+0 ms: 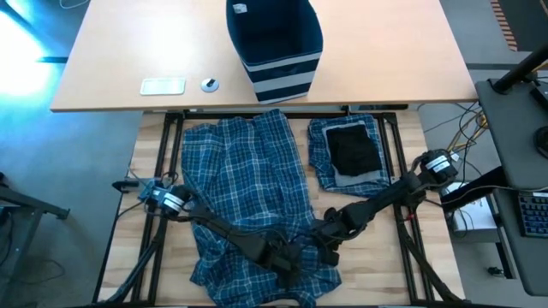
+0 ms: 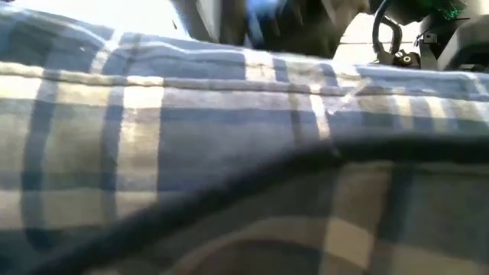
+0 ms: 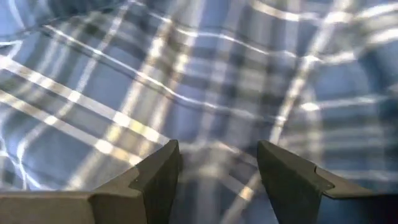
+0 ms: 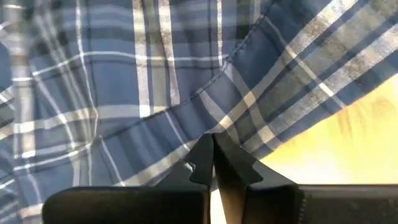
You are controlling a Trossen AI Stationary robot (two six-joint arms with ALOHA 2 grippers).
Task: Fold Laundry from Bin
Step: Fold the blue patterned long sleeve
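A blue-and-white plaid garment (image 1: 248, 188) lies spread and rumpled on the near wooden table; it also fills the low view (image 2: 229, 153). Both arms reach over its near end. My left gripper (image 1: 287, 257) is open, its fingers apart close over the plaid cloth (image 3: 199, 74) with nothing between them. My right gripper (image 1: 324, 239) is shut at the garment's near right part (image 4: 124, 93). The navy bin (image 1: 274, 43) with pale stripes stands on the far table. A folded plaid pile (image 1: 321, 167) with a black piece (image 1: 353, 147) on top lies to the right. My right gripper (image 4: 211, 146) meets the plaid garment with its shut fingertips close to the cloth's edge (image 4: 261, 146), beside bare table. It comes slanting down from above. Whether a layer is caught between the tips I cannot tell. The cloth lies slack on the table.
On the far table, left of the bin, lie a flat white object (image 1: 163, 85) and a small round one (image 1: 210, 84). Bare wood (image 4: 348, 137) shows right of the garment's edge. A desk with a keyboard (image 1: 531, 214) and cables stands at the far right.
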